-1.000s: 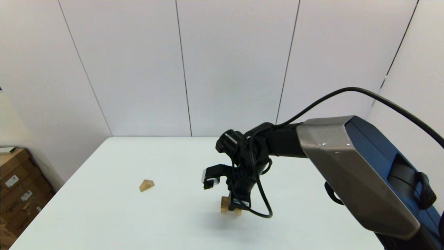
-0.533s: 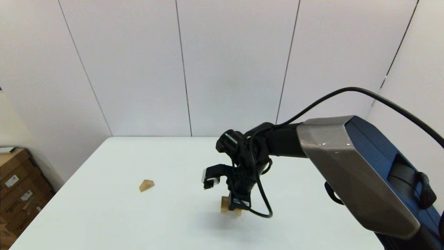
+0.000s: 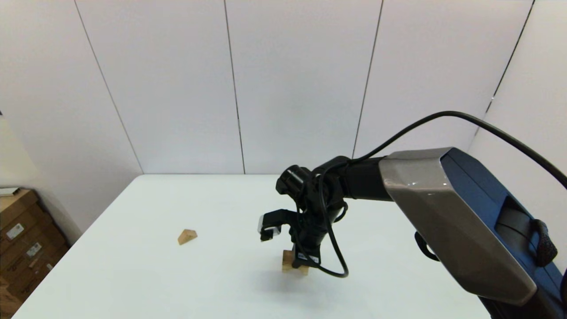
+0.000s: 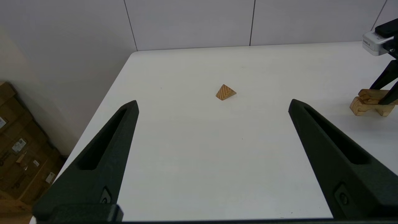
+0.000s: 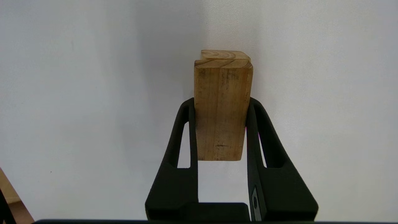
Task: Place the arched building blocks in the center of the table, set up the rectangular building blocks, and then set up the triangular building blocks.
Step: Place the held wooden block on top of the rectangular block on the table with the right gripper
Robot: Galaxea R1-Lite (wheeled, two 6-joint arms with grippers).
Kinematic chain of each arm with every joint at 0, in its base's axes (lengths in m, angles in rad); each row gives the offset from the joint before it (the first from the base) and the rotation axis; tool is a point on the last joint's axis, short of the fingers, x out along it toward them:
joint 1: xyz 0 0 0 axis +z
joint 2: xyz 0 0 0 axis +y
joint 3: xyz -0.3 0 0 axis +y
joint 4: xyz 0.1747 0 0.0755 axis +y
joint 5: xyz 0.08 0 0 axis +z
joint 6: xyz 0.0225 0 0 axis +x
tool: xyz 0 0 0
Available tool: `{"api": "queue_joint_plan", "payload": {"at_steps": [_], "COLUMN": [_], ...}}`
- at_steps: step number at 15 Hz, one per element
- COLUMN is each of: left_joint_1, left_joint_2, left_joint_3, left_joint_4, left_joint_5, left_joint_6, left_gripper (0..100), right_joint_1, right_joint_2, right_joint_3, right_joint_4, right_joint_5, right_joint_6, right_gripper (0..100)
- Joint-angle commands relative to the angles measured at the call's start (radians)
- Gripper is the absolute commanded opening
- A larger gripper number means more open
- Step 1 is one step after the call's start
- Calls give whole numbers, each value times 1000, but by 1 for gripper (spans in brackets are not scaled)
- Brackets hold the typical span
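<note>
1. My right claw (image 5: 221,102) is clenched on the rectangular block (image 5: 221,112); both black fingers (image 5: 186,137) press flat against its long sides, with the slab standing between them and reaching past the fingertips.
2. In the head view my right claw (image 3: 297,265) points straight down near the middle of the counter (image 3: 212,283); the wood under it shows only as a small tan patch.
3. The rectangular block lies on top of the arched block (image 4: 360,105); in the left wrist view the slab (image 4: 371,92) rests across the arched piece, whose cut-out faces the counter; in the right wrist view the arched block (image 5: 217,54) peeks out just beyond the slab's far end.
4. My left claw (image 4: 213,104) is released, its two fingers (image 4: 105,149) spread wide apart and touching nothing; it hangs over the counter's left part, well apart from the stack.
5. The triangular block (image 4: 226,92) lies on the counter between and beyond my left fingers, touched by neither; in the head view the triangular block (image 3: 187,236) sits well to the left of my right claw.
6. Cardboard boxes (image 3: 20,248) beside the counter's left edge carry white labels; a white tag sits on my right claw's camera (image 4: 373,43); I cannot read any of this writing.
</note>
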Motion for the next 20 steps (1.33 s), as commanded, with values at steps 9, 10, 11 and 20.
{"api": "queue_joint_plan", "payload": {"at_steps": [9, 10, 11, 20], "left_joint_1": [0, 0, 0, 0], "left_joint_2": [0, 0, 0, 0], "left_joint_3": [0, 0, 0, 0], "left_joint_4": [0, 0, 0, 0], "left_joint_5": [0, 0, 0, 0], "left_joint_6": [0, 0, 0, 0], "left_gripper": [100, 100, 100, 100], "right_joint_1": [-1, -1, -3, -4], "right_joint_2": [-1, -1, -1, -1], "right_joint_3": [0, 0, 0, 0], "right_joint_4": [6, 6, 6, 4], "right_joint_5": [1, 1, 1, 1], "right_joint_6": [-13, -13, -14, -21], "right_gripper": [0, 0, 0, 0]}}
